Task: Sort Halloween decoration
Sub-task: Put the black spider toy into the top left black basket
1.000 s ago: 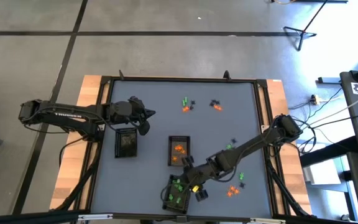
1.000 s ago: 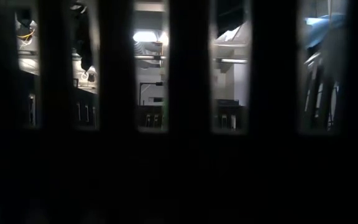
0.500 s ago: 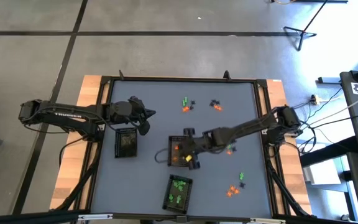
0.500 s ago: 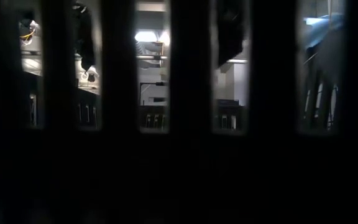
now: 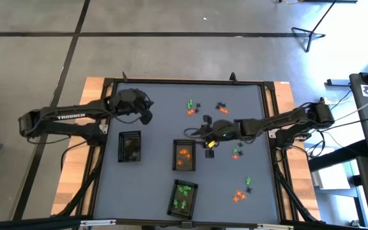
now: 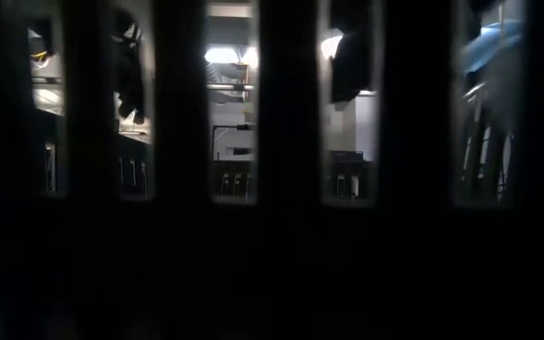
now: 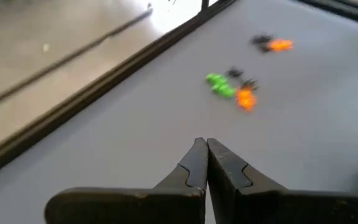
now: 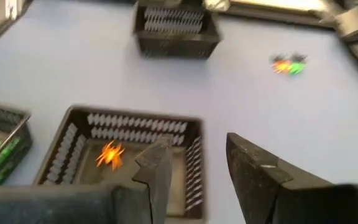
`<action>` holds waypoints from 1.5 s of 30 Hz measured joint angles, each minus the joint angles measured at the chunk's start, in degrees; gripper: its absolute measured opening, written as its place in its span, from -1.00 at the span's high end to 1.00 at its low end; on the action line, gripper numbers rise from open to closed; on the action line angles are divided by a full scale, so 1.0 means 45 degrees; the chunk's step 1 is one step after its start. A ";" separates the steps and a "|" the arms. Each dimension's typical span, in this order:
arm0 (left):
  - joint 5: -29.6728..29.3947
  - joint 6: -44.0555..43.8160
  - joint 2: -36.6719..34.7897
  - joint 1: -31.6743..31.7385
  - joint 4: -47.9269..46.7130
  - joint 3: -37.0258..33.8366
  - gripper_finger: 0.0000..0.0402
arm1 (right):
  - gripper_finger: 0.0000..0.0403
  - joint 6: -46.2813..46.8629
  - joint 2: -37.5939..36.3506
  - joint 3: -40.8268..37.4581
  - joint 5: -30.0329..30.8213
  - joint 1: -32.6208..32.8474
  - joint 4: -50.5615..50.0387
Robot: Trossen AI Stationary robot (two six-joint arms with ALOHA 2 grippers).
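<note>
Tiny orange, green and black trinkets lie on the grey mat in small clusters: one far cluster (image 5: 191,107), another (image 5: 221,107), some right of centre (image 5: 236,152) and some near the right near corner (image 5: 238,196). My right gripper (image 5: 202,132) (image 8: 197,149) is open and hovers over the far right rim of the middle tray (image 5: 184,155) (image 8: 135,127), which holds orange pieces (image 8: 110,154). My left gripper (image 5: 144,112) (image 7: 204,146) is shut and empty, above bare mat short of the far cluster (image 7: 232,90).
A left tray (image 5: 130,147) (image 8: 176,28) holds dark pieces and a near tray (image 5: 184,197) holds green ones. A raised black frame (image 5: 184,82) borders the mat. A dark slatted wall (image 6: 272,236) fills most of the low view.
My right gripper has swept from the green tray at the near edge toward the far edge, passing over the orange tray, and now hangs at that tray's far right corner. My left gripper has shifted a little toward the far edge.
</note>
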 joint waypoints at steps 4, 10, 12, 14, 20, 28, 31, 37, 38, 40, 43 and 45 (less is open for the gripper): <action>0.1963 -0.0065 0.0151 0.2225 -0.0523 0.0005 1.00 | 0.26 -0.0053 -0.0688 -0.1040 -0.0003 -0.0475 0.1417; 0.4917 0.0023 0.1011 0.4457 -0.1141 0.0005 1.00 | 0.26 -0.0367 -0.0760 -0.1256 -0.0088 -0.0840 0.2299; 0.5150 0.0055 0.1375 0.4889 -0.1686 0.0024 1.00 | 0.26 -0.0468 -0.0760 -0.1234 -0.0217 -0.0840 0.2444; 0.4990 0.0642 0.1814 0.5180 -0.2388 0.0290 1.00 | 0.26 -0.0716 -0.0813 -0.1244 -0.0286 -0.0922 0.2575; 0.3491 0.1948 0.3421 0.5256 -0.4261 0.1380 1.00 | 0.26 -0.1150 -0.0891 -0.1244 -0.0335 -0.1001 0.2737; 0.2633 0.2056 0.5875 0.5263 -0.5866 0.2780 1.00 | 0.26 -0.1395 -0.0901 -0.1239 -0.0340 -0.0986 0.2646; 0.2589 0.2331 0.6688 0.5266 -0.6262 0.3096 1.00 | 0.26 -0.1424 -0.0901 -0.1239 -0.0340 -0.0986 0.2642; 0.2242 0.2330 0.7281 0.5266 -0.6413 0.3725 1.00 | 0.26 -0.1418 -0.0901 -0.1239 -0.0340 -0.0982 0.2637; 0.2200 0.2256 0.7281 0.5266 -0.6415 0.3850 1.00 | 0.26 -0.1414 -0.0901 -0.1239 -0.0341 -0.0982 0.2637; 0.2167 0.2054 0.7281 0.5266 -0.6447 0.4076 1.00 | 0.26 -0.1414 -0.0901 -0.1239 -0.0340 -0.0982 0.2637; 0.2187 0.1905 0.7281 0.5266 -0.6446 0.4412 1.00 | 0.26 -0.1373 -0.0901 -0.1239 -0.0345 -0.0982 0.2644; 0.2273 0.1637 0.7280 0.5244 -0.6472 0.4568 1.00 | 0.26 -0.1308 -0.0901 -0.1239 -0.0340 -0.0982 0.2656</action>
